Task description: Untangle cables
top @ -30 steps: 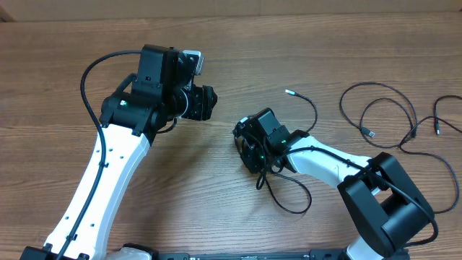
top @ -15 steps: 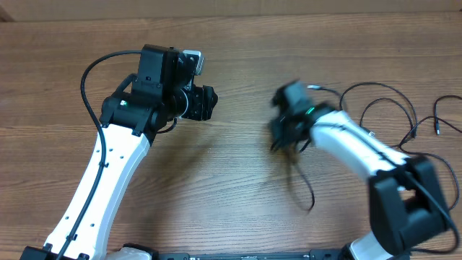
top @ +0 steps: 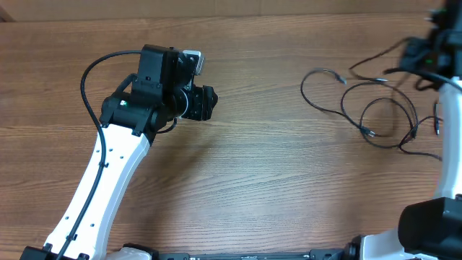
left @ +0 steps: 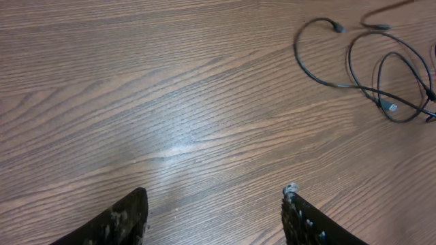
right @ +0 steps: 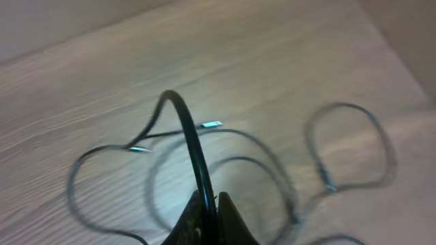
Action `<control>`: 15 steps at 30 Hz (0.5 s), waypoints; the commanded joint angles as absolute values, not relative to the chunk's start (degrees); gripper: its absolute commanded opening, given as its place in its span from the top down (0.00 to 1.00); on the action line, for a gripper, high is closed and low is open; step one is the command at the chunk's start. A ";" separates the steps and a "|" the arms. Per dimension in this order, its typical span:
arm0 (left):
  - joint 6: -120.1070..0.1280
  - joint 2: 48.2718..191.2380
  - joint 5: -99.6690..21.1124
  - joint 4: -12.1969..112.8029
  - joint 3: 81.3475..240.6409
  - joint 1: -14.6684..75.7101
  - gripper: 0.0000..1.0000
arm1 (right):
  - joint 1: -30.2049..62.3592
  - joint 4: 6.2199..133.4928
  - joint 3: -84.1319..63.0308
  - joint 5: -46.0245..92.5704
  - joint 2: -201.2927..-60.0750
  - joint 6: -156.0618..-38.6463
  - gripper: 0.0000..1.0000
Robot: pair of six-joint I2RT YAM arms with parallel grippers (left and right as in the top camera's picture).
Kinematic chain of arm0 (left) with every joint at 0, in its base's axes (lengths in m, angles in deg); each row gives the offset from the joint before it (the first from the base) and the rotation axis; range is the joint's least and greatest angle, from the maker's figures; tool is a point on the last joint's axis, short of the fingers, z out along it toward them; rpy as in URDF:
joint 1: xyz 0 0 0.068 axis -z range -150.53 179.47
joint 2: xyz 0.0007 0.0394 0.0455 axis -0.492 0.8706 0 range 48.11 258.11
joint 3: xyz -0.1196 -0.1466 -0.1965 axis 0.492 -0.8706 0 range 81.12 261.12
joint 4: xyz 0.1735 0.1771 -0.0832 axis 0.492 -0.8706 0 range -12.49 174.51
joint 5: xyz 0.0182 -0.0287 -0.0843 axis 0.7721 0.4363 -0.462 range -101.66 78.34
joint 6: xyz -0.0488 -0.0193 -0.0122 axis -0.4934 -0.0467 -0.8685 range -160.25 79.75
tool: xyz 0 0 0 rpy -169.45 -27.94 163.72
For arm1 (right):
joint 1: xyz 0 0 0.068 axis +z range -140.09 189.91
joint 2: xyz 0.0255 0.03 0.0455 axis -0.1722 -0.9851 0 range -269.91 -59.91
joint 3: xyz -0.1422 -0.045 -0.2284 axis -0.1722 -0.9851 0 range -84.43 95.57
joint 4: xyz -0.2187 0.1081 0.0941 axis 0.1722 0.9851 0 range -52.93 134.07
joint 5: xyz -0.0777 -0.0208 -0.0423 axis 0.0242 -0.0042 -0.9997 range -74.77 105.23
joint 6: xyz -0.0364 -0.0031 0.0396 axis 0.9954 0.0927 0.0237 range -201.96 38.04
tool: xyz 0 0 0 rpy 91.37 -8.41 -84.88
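Several thin black cables [top: 375, 108] loop loosely over the right side of the wooden table; they also show at the top right of the left wrist view [left: 381, 75]. My right gripper [top: 426, 58] is at the far right edge, shut on one black cable [right: 191, 146] that arches up from its jaws [right: 211, 204], lifted above the other loops and their silver tips [right: 212, 124]. My left gripper [left: 214, 211] is open and empty over bare wood left of centre, far from the cables; it also shows in the overhead view [top: 206, 103].
A thick black arm cable [top: 90, 79] loops beside the left arm. The table's far edge [top: 289, 16] meets a tan wall. The right arm's base [top: 433, 231] sits at the bottom right.
My right arm has swung from the table's middle to the far right and up, carrying one cable with it and dragging its loop toward the other cables. The left arm has not moved.
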State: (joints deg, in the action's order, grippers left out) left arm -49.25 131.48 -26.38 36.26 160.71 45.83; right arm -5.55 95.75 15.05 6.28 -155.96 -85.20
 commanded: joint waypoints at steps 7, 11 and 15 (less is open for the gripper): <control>-49.68 130.39 -26.25 36.63 161.58 45.48 0.37 | -15.34 95.88 16.08 14.96 -155.22 -91.32 0.44; -49.66 130.39 -26.01 36.98 161.58 45.48 0.33 | -14.53 97.91 16.08 28.31 -155.22 -91.10 0.17; -49.66 130.39 -22.51 37.00 161.58 45.46 0.27 | -11.67 100.84 16.08 40.31 -155.22 -87.82 0.03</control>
State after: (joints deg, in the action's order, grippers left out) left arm -49.25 131.48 -25.84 36.85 160.71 45.83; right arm -14.10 99.81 15.05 26.13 -155.96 -90.27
